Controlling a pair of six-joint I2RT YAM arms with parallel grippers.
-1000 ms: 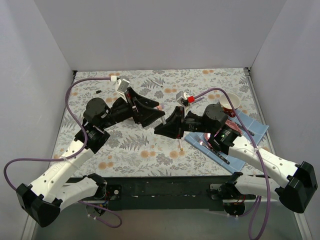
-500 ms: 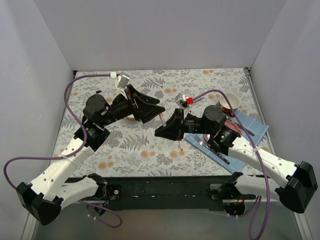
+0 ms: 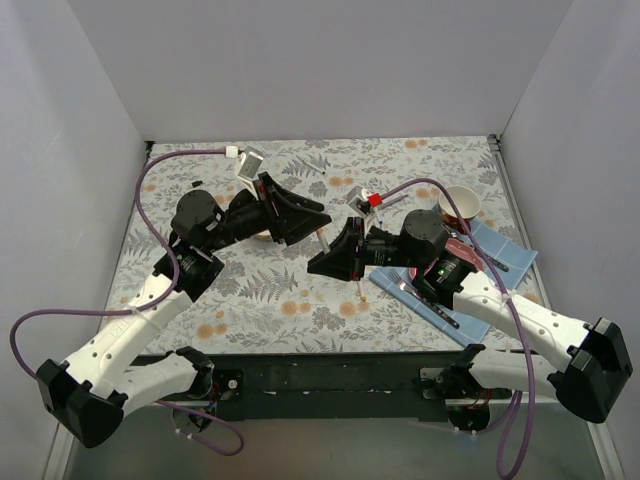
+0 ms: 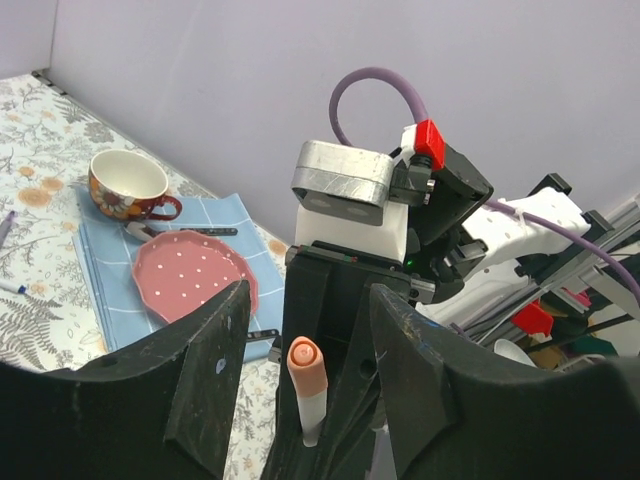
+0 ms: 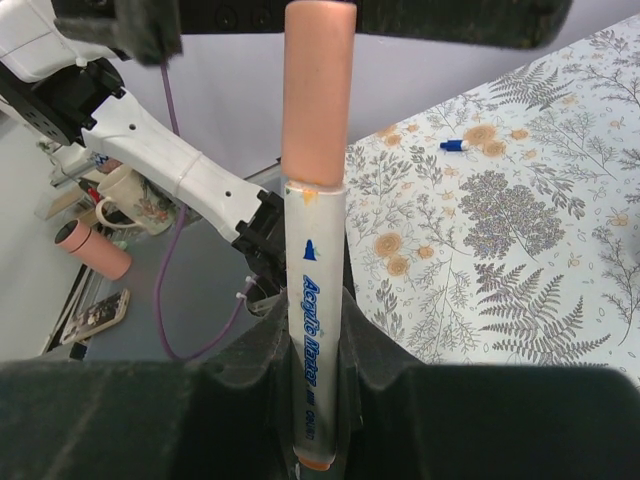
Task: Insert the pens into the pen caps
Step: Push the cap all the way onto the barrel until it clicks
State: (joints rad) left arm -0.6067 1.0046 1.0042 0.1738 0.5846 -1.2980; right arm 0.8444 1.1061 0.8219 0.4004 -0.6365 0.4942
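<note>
Now, the change: my left hand (image 4: 312, 310) has drawn its fingers in from wide within the last second and edged toward the right hand (image 5: 315, 405), which has not budged.
Left hand: spread, one finger either side of the salmon-pink plastic pen cap (image 5: 318, 90), with a gap showing on both sides, so it is touching nothing.
Right hand: pinching the white-barrelled marker pen with blue lettering (image 5: 312, 300) low on its barrel, holding it upright above the middle of the desk.
Cap: already sitting on the pen's top end; whether it is fully home I cannot tell.
Meaning: I judge this pen nearly done, with the left fingers set to nip the cap and press it down.
Surface: a leaf-and-flower printed cloth (image 3: 260, 285) covers the desk. A small white pen with a blue end (image 5: 455, 146) lies on it, and a tiny black cap-like piece (image 3: 197, 184) sits near the far left corner.
Right edge: a blue checked napkin (image 3: 505, 255) carries a pink dotted plate (image 4: 190, 275) and a flowered cup (image 4: 125, 180).
Room: plain pale walls (image 3: 320, 70) close in three sides.
</note>
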